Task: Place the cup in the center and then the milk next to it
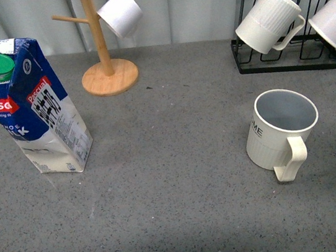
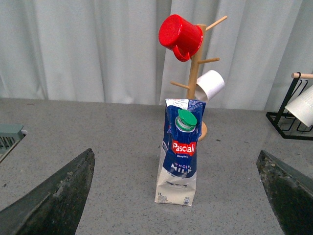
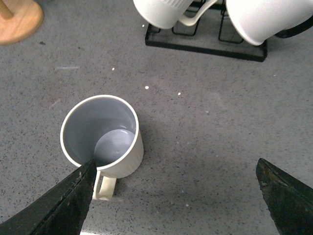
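The cup (image 1: 281, 130), cream and ribbed with a grey-blue inside, stands upright at the right of the grey tabletop (image 1: 176, 181), its handle toward the front. The right wrist view looks down into the cup (image 3: 102, 137); my right gripper (image 3: 176, 196) is open above the table, the cup beside one fingertip (image 3: 63, 205), nothing between the jaws. The milk (image 1: 31, 107), a blue-and-white carton with a green cap, stands at the left. In the left wrist view the milk (image 2: 180, 152) stands ahead of my open left gripper (image 2: 176, 196), well apart from it. Neither gripper shows in the front view.
A wooden mug tree (image 1: 105, 59) with a white mug (image 1: 119, 12) stands at the back; the left wrist view shows a red mug (image 2: 180, 35) on it too. A black wire rack (image 1: 289, 52) with white ribbed mugs (image 1: 268, 21) sits back right.
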